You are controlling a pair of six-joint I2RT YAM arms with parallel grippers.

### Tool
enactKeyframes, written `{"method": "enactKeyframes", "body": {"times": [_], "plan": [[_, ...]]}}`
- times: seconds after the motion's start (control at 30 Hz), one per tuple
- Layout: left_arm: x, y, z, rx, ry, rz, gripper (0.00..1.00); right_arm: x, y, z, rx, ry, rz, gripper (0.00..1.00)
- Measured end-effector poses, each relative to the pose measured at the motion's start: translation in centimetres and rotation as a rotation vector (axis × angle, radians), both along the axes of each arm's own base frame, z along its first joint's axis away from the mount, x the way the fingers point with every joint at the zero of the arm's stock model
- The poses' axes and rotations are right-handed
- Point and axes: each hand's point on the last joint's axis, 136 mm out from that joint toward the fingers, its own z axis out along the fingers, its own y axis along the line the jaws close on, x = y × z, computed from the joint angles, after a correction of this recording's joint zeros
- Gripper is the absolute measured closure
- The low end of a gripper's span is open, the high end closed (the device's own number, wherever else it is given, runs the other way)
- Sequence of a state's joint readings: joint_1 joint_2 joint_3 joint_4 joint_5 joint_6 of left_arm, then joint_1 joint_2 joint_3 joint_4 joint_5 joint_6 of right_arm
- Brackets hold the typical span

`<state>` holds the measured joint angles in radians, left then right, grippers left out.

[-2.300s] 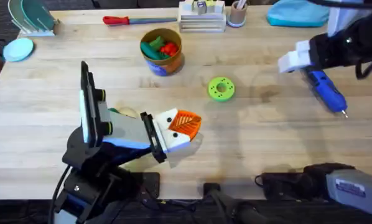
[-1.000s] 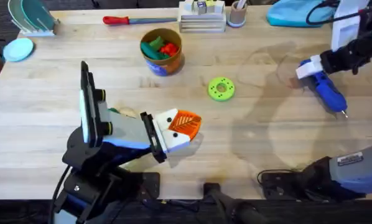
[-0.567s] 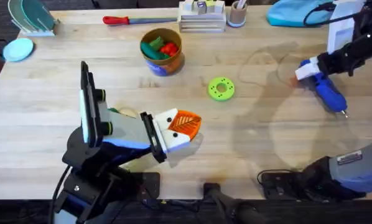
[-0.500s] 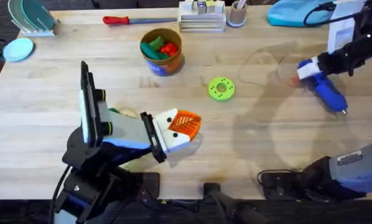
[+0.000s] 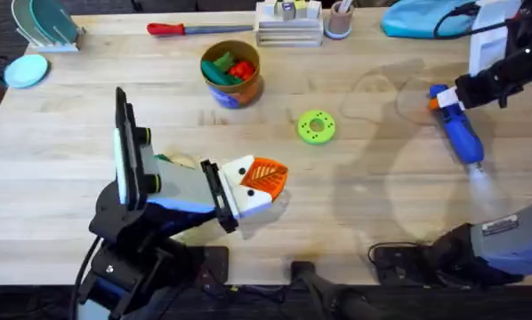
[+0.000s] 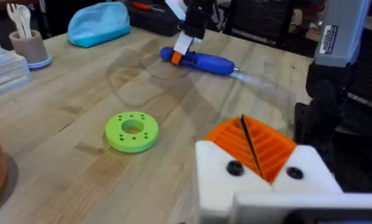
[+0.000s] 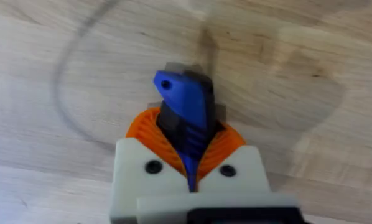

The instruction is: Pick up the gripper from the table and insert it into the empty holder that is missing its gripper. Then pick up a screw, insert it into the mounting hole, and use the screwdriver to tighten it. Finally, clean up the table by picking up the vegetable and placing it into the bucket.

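Screwdriver (image 5: 457, 129) near worktop's right edge sits clamped btwn my right gripper (image 7: 189, 163) pads, so I'm on the pick-up step w/ left gripper (image 6: 260, 155) pressed shut & empty; next: lift, align bit w/ mounting hole.

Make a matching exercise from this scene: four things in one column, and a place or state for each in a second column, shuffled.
Things:
1. blue powered screwdriver
2. green ring
3. red-handled screwdriver
4. bucket

Places or states:
A. holds green and red toy pieces
B. lies at the table's far edge
C. gripped at its rear end by the right gripper
D. lies flat near the table's middle, untouched

Pairs: 1-C, 2-D, 3-B, 4-A
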<state>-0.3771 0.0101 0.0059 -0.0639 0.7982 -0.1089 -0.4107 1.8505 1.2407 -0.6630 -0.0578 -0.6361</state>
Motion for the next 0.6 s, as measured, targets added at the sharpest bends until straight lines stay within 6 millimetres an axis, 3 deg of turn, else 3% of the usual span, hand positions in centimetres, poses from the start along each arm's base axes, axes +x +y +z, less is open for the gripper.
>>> {"method": "enactKeyframes", "body": {"times": [0.3,0.43,0.6], "plan": [[0.0,0.0,0.0,0.000,0.000,0.000,0.987,-0.9,1.4,1.3,0.014,0.025,0.005,0.982],[0.0,0.0,0.0,0.000,0.000,0.000,0.987,-0.3,1.7,5.0,-0.002,-0.074,-0.051,0.982],[0.0,0.0,0.0,0.000,0.000,0.000,0.987,-1.0,2.6,11.5,-0.027,-0.230,-0.101,0.982]]}}
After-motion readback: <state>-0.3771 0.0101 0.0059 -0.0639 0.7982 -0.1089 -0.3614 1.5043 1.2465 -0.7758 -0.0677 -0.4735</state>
